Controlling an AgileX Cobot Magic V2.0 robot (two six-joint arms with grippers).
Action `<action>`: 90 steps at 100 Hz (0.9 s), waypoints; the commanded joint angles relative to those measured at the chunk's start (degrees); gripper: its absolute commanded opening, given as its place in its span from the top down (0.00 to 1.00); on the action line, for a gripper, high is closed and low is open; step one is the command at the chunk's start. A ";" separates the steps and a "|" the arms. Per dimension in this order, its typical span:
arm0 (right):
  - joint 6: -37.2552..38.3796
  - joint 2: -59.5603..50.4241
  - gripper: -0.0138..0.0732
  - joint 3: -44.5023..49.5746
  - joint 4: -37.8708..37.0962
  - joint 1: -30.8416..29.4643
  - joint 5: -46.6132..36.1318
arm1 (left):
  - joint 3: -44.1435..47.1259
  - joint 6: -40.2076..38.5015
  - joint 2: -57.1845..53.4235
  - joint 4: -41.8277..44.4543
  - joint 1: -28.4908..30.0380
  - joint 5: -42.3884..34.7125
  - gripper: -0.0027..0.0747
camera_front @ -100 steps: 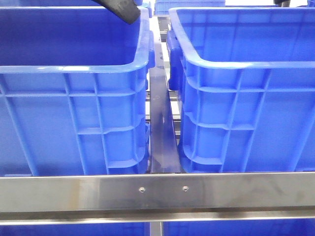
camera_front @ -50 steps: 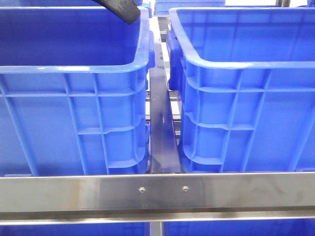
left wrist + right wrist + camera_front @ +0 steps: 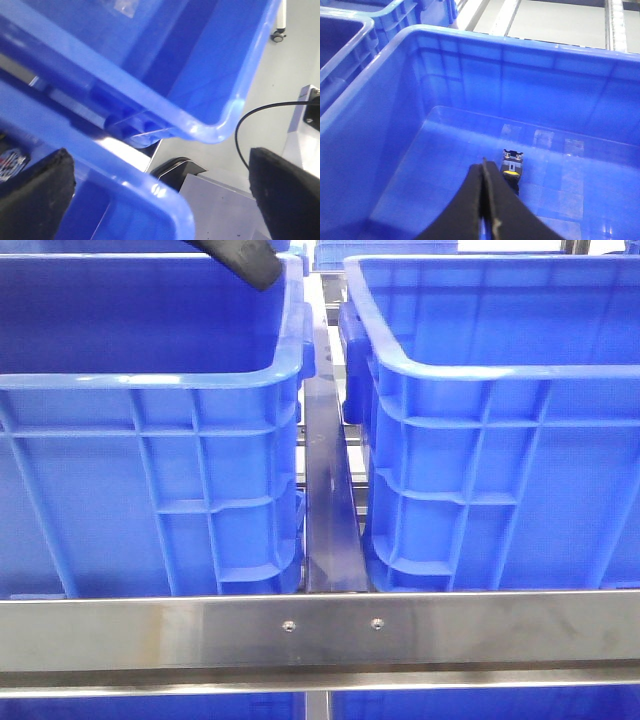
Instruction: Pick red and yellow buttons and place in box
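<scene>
Two deep blue crates fill the front view, one on the left point(image 3: 150, 380) and one on the right point(image 3: 480, 370). In the right wrist view a yellow button point(image 3: 510, 172) on a black and grey body lies on the floor of a blue box point(image 3: 470, 47). My right gripper point(image 3: 484, 167) is shut and empty, its tip just beside the yellow button. My left gripper point(image 3: 160, 200) is wide open and empty over a crate rim point(image 3: 125, 170). One of its fingers point(image 3: 242, 256) shows at the top of the front view. No red button is in view.
A steel rail point(image 3: 320, 630) runs across the front, and a steel strip point(image 3: 328, 500) lies in the gap between the crates. In the left wrist view a second crate corner point(image 3: 215, 130), a black cable point(image 3: 250, 120) and a grey floor show.
The left gripper's finger at the top of the front view has risen very slightly. The dark gripper tip at the top right of the front view has gone out of view.
</scene>
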 commanded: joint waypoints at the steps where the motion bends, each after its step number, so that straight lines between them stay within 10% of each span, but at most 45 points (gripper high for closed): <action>1: -0.26 -0.91 0.91 -1.29 1.65 -0.30 -1.70 | -2.09 -3.26 -3.12 0.03 1.46 -1.04 0.11; 90: -0.26 -0.91 0.91 -1.29 1.65 -0.30 -1.75 | -3.03 -37.07 -0.95 32.83 9.52 -8.15 0.11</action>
